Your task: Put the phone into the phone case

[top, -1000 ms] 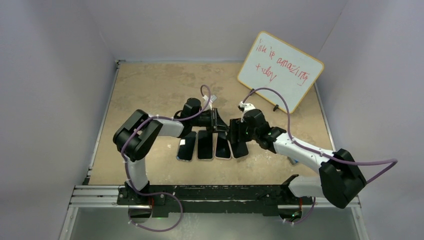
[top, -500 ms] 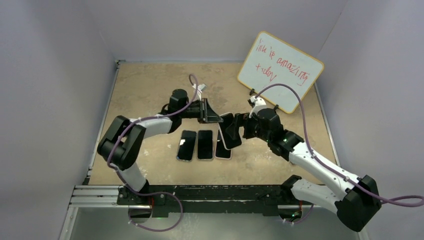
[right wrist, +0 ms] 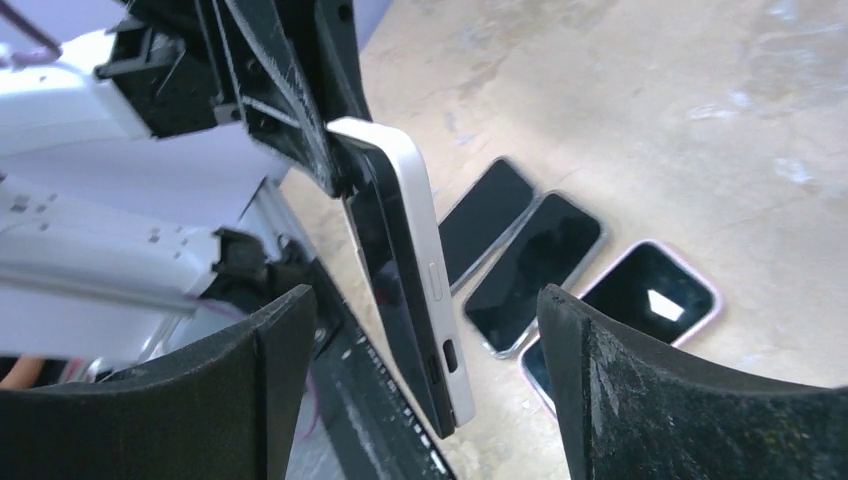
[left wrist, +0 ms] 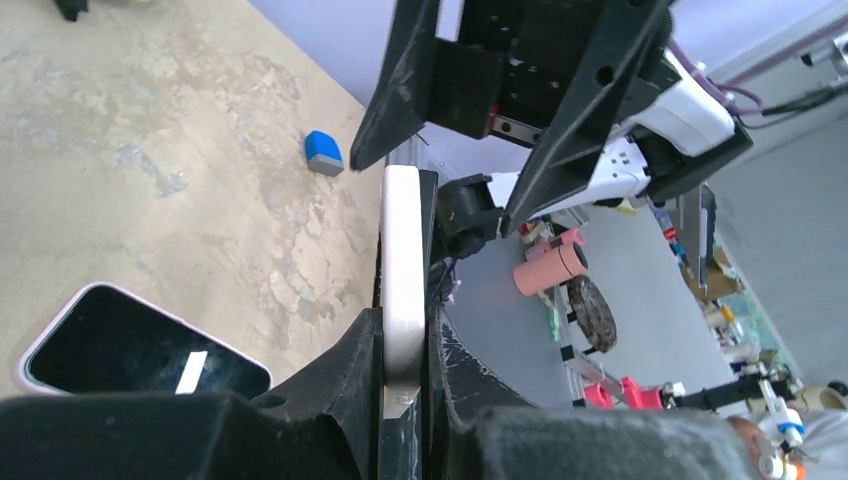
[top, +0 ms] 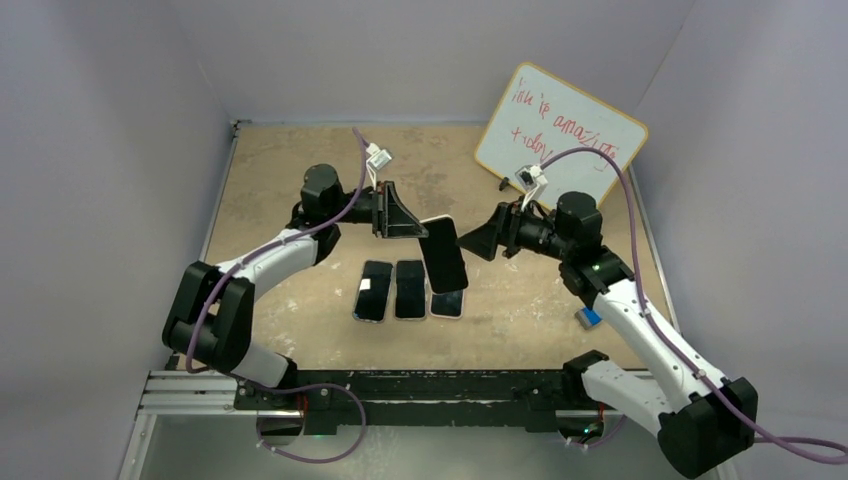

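The left arm (top: 280, 250) reaches from its base far out over the sandy brown tabletop (top: 290, 180), with its wrist turned on its side. The left fingers (left wrist: 345, 375) are squeezed tight on one end of a dark flat phone with a white edge (top: 445, 255). This phone hangs tilted in the air above a row of three dark phones (top: 410, 289) that lie flat on the tabletop. The right arm (top: 640, 320) bends up and points left. The right fingers (right wrist: 620, 400) are spread wide, near the held phone, with nothing in them. A white board with red writing (top: 560, 140) leans at the back. A small blue block (top: 590, 317) lies by the right arm.
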Controlling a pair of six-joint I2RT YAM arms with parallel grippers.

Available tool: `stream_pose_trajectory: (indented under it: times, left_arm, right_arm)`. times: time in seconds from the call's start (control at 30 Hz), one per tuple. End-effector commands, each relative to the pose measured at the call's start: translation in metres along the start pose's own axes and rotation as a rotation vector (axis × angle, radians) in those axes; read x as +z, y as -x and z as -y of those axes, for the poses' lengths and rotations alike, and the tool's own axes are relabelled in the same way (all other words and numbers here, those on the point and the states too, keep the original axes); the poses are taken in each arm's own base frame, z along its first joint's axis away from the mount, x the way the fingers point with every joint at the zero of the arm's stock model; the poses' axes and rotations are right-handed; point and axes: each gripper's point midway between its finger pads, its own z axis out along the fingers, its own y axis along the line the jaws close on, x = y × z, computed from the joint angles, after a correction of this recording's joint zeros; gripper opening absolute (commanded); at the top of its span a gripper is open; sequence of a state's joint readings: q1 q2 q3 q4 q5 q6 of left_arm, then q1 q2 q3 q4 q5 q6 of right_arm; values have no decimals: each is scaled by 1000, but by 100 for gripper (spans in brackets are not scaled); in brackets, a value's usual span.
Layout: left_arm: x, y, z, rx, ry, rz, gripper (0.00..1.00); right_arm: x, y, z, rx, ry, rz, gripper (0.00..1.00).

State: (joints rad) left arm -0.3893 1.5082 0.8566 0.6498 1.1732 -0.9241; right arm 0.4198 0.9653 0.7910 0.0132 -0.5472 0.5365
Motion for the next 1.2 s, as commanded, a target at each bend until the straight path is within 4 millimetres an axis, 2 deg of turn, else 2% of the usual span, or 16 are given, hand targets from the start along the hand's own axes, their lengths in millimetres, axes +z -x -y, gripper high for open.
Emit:
stream_pose_trajectory:
  times: [0.0, 0.17, 0.33, 0.63, 0.7, 0.9, 1.13, 1.17]
  left_arm:
    - [-7, 8, 45, 183, -114, -21, 0]
    - [-10, 6, 61, 211, -165, -16, 0]
    - [-10, 6, 73, 224, -213, 1, 0]
    - [-9, 4, 81, 173, -287, 44, 0]
    - [-10, 4, 83, 161, -314, 51, 0]
    - [-8, 3, 76, 128, -337, 59, 0]
    - [-4, 4, 59, 100, -262, 65, 0]
    - [-3, 4, 56, 106, -243, 67, 0]
  right_arm:
    - [-8, -12, -44, 17, 285, -98, 80]
    - [-6, -22, -54, 39, 402, -171, 69]
    - [-10, -21, -61, 4, 458, -152, 67]
    - [-11, -19, -70, 25, 531, -138, 50]
    - [-12, -18, -71, 27, 535, -134, 41]
    - [-10, -15, -72, 32, 527, -109, 0]
    - [2, -15, -55, 73, 411, -98, 1]
    - [3, -14, -54, 79, 400, -96, 10]
